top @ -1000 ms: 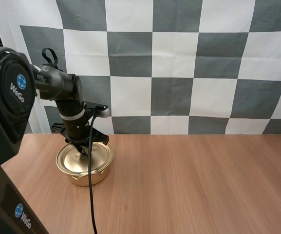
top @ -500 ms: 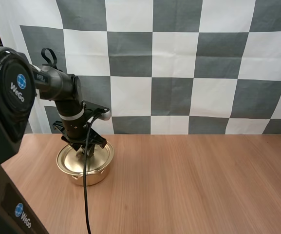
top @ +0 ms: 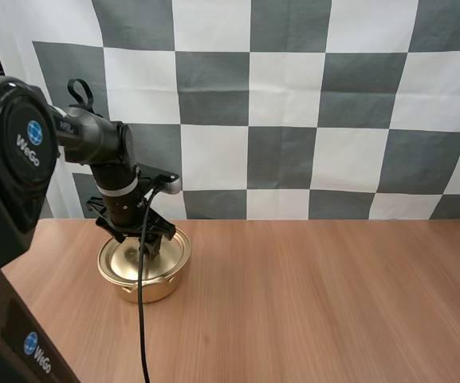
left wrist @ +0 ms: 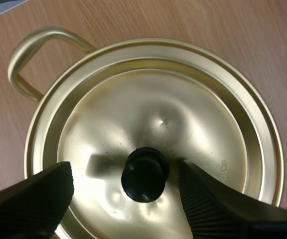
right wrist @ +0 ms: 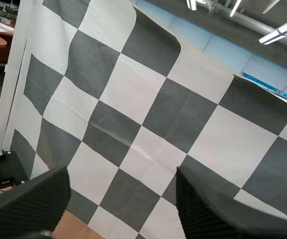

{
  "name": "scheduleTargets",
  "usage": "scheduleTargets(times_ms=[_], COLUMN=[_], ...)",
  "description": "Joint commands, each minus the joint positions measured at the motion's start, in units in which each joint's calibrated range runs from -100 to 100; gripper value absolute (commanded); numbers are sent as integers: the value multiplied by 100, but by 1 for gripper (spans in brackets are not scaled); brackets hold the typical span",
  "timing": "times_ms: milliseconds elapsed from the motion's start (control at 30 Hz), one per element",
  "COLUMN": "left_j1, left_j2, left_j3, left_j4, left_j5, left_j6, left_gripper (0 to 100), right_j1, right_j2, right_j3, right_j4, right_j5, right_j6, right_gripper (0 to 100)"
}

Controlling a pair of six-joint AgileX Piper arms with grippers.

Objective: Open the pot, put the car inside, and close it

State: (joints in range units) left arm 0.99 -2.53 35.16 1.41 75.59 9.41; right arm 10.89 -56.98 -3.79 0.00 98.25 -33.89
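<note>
Jaws first: the left jaws are spread wide. Their ribbed black fingers (left wrist: pixel 34 199) hang to either side of the round black knob (left wrist: pixel 144 174) with a gap on both sides, so they pinch nothing. The knob sits a little closer to one finger than to the other. It crowns the domed gold-coloured metal lid (left wrist: pixel 198 119), which lies flat and square in the rim of the round gold-coloured metal pot (top: pixel 146 289). One looped metal handle (left wrist: pixel 31 55) sticks out from the pot's side. Seen from behind the arms, the left arm (top: pixel 110 159) reaches down onto the pot. The pot stands on the pale wooden worktop (top: pixel 317 303), toward its left side and near the back edge. The right jaws are spread too, their fingers (right wrist: pixel 29 199) well apart with nothing between them.

As to progress, the pot is shut and the left jaws merely bracket the knob. Where the car is I cannot tell, since the lid hides the pot's inside. To my eye this fits the end of the job. The lid is back on, most likely with the car inside, and the job is as good as done. The left jaws have just opened and let go of the knob.
</note>
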Motion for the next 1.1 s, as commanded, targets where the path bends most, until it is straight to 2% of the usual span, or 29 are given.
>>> scheduleTargets(times_ms=[0, 400, 433, 467, 500, 533, 567, 700, 867, 900, 967, 1000, 1067], left_j1=[-5, -5, -5, -5, -5, -5, -5, -5, -5, -5, -5, -5, -5], left_j2=[-26, -1266, -1398, -1523, -1645, -1767, -1889, -2326, -2967, -3070, -3274, -3432, -3738], left_j3=[-1, -544, -632, -712, -782, -832, -881, -953, -953, -953, -953, -953, -953], left_j4=[9, -39, -141, -205, -289, -376, -433, -800, -752, -697, -582, -576, -560], left_j5=[35, 146, 221, 341, 439, 472, 522, 502, -10, -146, -430, -590, -1013], left_j6=[-11, 12, 102, 153, 144, 73, -2, -13, -563, -630, -790, -869, -954], left_gripper=[100, 100, 96, 78, 52, 20, 1, 0, 0, 0, 0, 0, 0], right_j1=[-3, -3, -3, -3, -3, -3, -3, -3, -3, -11, -16, -29, -51], right_j2=[16, 59, 59, 59, 59, 59, 59, 59, 59, 59, 59, 59, 59], right_j3=[0, 0, 0, 0, 0, 0, 0, 0, 128, 202, 436, 609, 888], right_j4=[0, 91, 91, 91, 91, 91, 91, 90, -131, -222, -506, -772, -1115], right_j5=[1, 1, 1, 1, 1, 1, 1, 18, 71, 48, -48, -153, -415], right_j6=[-19, -40, -40, -40, -40, -40, -40, 18, 251, 350, 771, 1208, 1478], right_gripper=[100, 100, 100, 100, 100, 100, 100, 100, 99, 77, 15, 0, 0])
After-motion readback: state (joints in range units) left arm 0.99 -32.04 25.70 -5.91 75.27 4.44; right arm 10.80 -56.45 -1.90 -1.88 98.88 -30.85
